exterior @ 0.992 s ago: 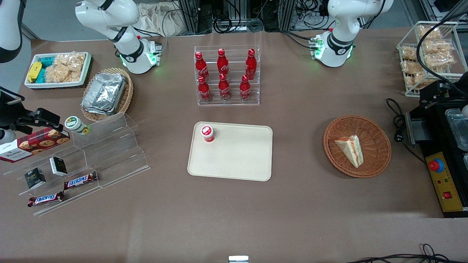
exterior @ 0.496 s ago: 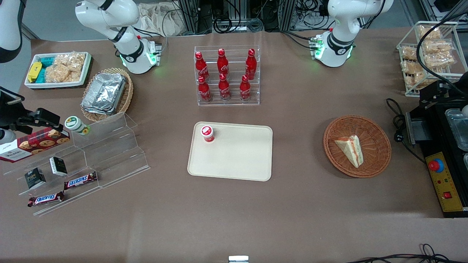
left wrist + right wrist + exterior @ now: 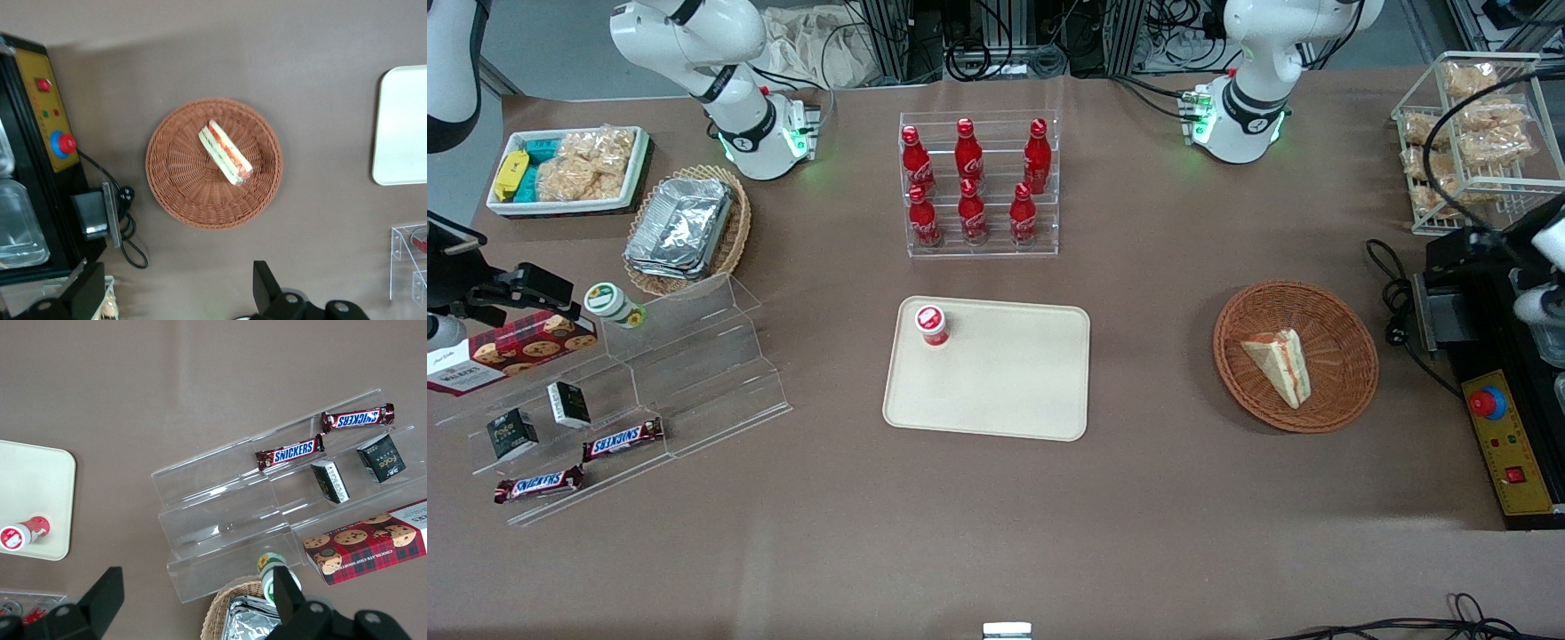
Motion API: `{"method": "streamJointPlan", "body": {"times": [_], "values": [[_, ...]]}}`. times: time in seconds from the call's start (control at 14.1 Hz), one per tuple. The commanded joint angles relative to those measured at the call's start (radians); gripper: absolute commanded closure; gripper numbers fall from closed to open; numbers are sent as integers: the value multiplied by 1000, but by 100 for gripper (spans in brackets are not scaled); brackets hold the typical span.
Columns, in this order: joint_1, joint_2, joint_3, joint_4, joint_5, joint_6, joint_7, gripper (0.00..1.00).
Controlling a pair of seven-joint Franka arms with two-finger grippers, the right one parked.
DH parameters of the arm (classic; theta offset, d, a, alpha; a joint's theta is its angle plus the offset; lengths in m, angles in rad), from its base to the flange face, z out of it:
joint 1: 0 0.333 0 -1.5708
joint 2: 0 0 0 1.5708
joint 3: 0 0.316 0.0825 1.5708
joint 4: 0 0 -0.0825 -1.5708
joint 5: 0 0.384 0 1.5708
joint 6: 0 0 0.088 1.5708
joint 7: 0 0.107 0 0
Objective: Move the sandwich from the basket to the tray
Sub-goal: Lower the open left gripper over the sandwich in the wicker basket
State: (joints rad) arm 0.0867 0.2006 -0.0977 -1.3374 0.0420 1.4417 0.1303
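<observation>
The sandwich (image 3: pixel 1280 365), a pale bread wedge with red and green filling, lies in the reddish-brown wicker basket (image 3: pixel 1343 329). Both show in the left wrist view, the sandwich (image 3: pixel 225 152) inside the basket (image 3: pixel 177 180). The cream tray (image 3: pixel 1005 382) lies mid-table with a small red-capped bottle (image 3: pixel 931 324) standing on one corner; the tray's edge (image 3: pixel 400 127) shows in the left wrist view. My left gripper (image 3: pixel 177 297) is open and empty. It hangs high above the table (image 3: pixel 1538 298), toward the working arm's end from the basket, well apart from the sandwich.
A black control box with a red button (image 3: pixel 1487 403) and a cable (image 3: pixel 1392 293) sit beside the basket. A wire rack of bagged snacks (image 3: pixel 1467 133) stands farther back. A clear rack of red bottles (image 3: pixel 978 187) stands farther from the camera than the tray.
My left arm's wrist has shifted a little toward the basket and lower in the front view, uncovering more of the snack rack. The sandwich, basket and tray have not moved.
</observation>
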Motion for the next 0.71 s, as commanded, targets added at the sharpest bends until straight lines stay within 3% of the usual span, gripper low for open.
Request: {"method": "streamJointPlan", "body": {"times": [0.0,0.21,0.64], "values": [[10,49,-1,-45,-20,54,-79,0],[10,103,3,-130,-56,153,-225,0],[2,128,1,-425,-56,443,-589,0]]}}
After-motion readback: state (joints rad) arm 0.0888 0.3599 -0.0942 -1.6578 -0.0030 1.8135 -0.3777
